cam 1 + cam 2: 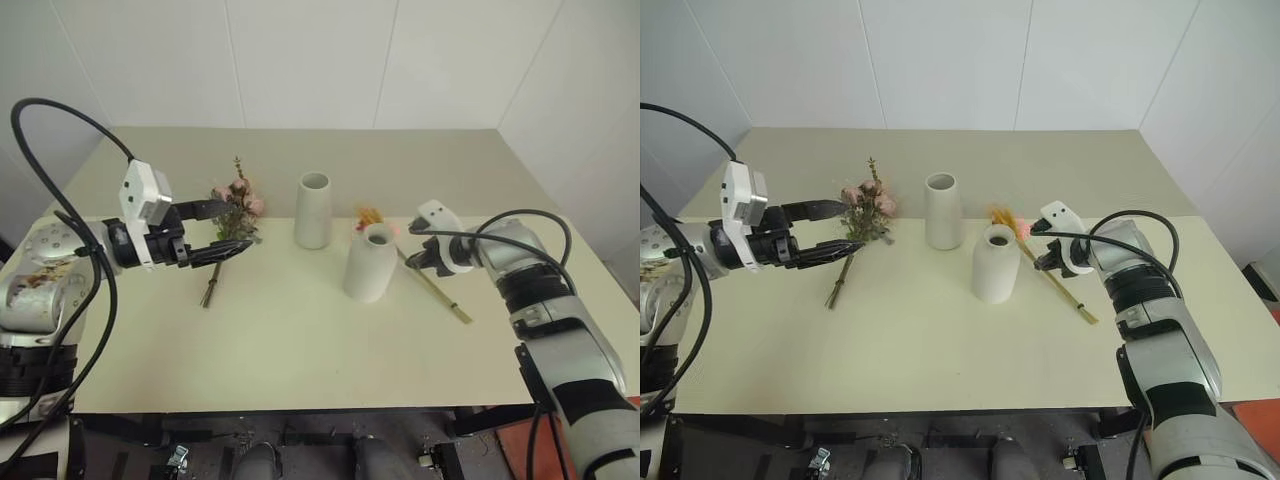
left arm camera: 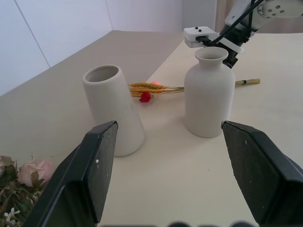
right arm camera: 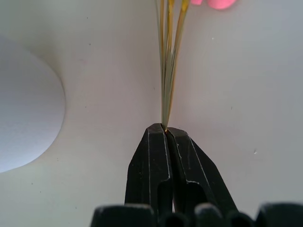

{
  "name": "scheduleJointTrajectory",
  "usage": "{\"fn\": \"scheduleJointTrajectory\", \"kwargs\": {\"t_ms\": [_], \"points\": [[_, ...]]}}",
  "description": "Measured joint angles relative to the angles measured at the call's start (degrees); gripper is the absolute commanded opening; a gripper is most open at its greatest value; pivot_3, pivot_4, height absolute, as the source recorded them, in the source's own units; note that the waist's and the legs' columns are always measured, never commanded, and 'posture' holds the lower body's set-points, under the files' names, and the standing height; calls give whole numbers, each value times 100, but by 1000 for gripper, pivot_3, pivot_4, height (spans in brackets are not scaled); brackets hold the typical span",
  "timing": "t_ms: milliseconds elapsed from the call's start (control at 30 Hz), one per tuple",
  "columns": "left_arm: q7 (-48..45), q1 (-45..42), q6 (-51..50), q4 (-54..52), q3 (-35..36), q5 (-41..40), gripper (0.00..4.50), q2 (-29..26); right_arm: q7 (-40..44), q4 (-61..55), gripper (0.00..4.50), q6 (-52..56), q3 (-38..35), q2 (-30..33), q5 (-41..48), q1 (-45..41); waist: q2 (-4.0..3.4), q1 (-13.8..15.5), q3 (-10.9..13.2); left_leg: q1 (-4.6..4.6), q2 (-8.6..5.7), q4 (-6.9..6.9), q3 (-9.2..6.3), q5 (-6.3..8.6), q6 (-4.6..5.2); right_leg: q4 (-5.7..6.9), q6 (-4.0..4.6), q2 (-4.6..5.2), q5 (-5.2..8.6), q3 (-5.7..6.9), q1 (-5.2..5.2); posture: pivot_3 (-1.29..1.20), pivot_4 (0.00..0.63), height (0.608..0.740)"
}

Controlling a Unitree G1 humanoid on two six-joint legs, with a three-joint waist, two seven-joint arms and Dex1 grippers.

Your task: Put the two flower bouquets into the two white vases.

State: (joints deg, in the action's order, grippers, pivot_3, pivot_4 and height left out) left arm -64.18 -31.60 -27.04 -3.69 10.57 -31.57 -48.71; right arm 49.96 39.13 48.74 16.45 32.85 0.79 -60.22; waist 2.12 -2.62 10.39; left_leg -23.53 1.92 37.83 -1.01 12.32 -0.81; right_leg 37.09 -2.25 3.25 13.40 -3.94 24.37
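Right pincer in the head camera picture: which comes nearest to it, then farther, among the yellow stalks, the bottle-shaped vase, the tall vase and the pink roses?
1. Yellow stalks: pinched in the right pincer.
2. Bottle-shaped vase: just to its left.
3. Tall vase: farther left and back.
4. Pink roses: farthest, by the left pincer.

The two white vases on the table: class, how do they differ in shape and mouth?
The tapered vase narrows steadily upward from a broad base to a wide plain mouth; the bottle vase is rounder, pinching into a narrow neck with a flared lip. The wheat bunch lies behind the bottle vase. Both are matte white, upright and empty.
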Motion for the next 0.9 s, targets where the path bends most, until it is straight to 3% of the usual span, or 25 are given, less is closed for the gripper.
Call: {"fn": "scheduleJointTrajectory", "kwargs": {"t_ms": [167, 400, 567, 700, 900], "points": [[-20, -1, 64, 10, 0, 3, 3777, -6, -1090, -480, 50, -317, -912, -58, 61, 70, -3, 3, 2, -2, 0, -3, -1, 0, 0, 1, 0, 1, 0, 0, 4, 0, 150, 740], [-24, 6, 76, 12, 8, 3, 3777, -22, -2665, -3216, 50, -1439, -2720, -681, 613, 547, -4, 6, 2, -7, 2, -8, -5, 0, 0, 5, 0, 1, 0, 3, 8, 0, 150, 740], [-28, 5, 96, 15, 7, 12, 3777, -32, -3211, -4803, 50, -507, -4316, -1670, 2901, 521, -6, 16, 4, -3, 2, -8, -14, 0, 0, 5, 1, 1, -1, 8, 1, 0, 150, 740], [-38, 5, 111, 85, 8, 41, 3777, -34, -3533, -5822, 50, -44, -4448, -1743, 3785, 890, -7, 30, 4, -1, 1, -8, -15, 0, 0, 3, 1, 3, -1, 13, -3, 0, 150, 740], [-54, 1, 200, 117, -5, 65, 3777, -32, -4009, -6359, 50, -100, -4275, -2295, 4393, 1445, -8, -17, 3, 8, 6, -9, -14, 0, 0, 8, 2, -3, -1, 10, -4, 0, 150, 740]]}}
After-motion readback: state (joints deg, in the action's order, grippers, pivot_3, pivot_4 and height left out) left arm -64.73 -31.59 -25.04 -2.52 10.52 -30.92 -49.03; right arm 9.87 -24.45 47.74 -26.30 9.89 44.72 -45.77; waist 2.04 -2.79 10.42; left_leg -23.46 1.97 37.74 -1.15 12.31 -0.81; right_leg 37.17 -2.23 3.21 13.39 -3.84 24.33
